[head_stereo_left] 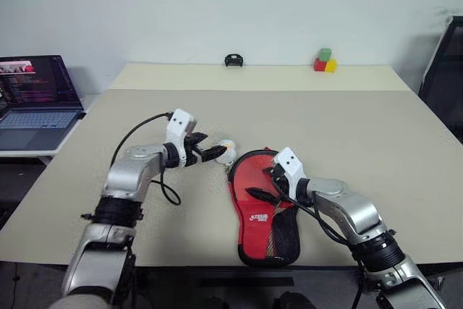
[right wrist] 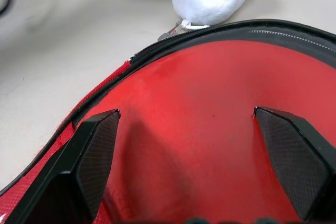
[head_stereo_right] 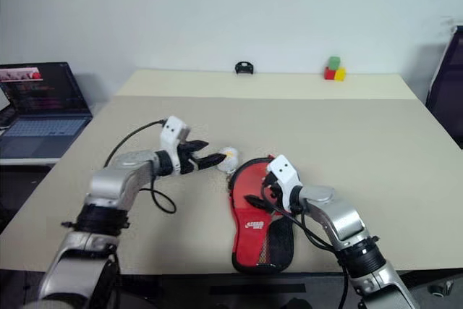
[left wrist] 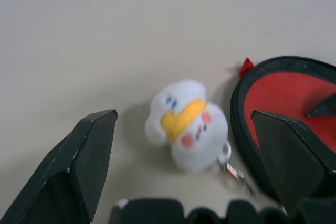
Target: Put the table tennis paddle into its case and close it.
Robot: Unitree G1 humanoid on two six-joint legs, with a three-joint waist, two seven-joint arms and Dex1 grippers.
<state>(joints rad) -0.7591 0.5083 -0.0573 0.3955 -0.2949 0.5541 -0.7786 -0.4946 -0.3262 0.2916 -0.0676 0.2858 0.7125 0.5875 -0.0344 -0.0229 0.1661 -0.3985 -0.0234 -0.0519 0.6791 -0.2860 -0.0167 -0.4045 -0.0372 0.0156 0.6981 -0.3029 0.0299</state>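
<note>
The case lies red side up at the lower centre of the head view, near the front edge of the table, with its black mesh pocket toward the bottom of the frame and a black zipper rim around the round end. The right gripper rests on that round red end with its 2 fingers spread wide and nothing between them. The left gripper is also wide open and empty, pointing at a small plush toy that sits just beside the case's rim, toward the centre of the head view. The toy seems to hang from the zipper by a small metal ring, though that link is hard to make out. I cannot tell whether the paddle is already inside; the smooth red surface in the right wrist view may be fabric or rubber. The main risk is that the soft, floppy fabric bunches or slides on the smooth tabletop when the zipper is pulled, since only the right gripper's fingers press on it. The fluffy round toy could also squash and slip from hard, flat fingers. A laptop sits at the far left, and 3 coloured blocks at the table's back edge.
</note>
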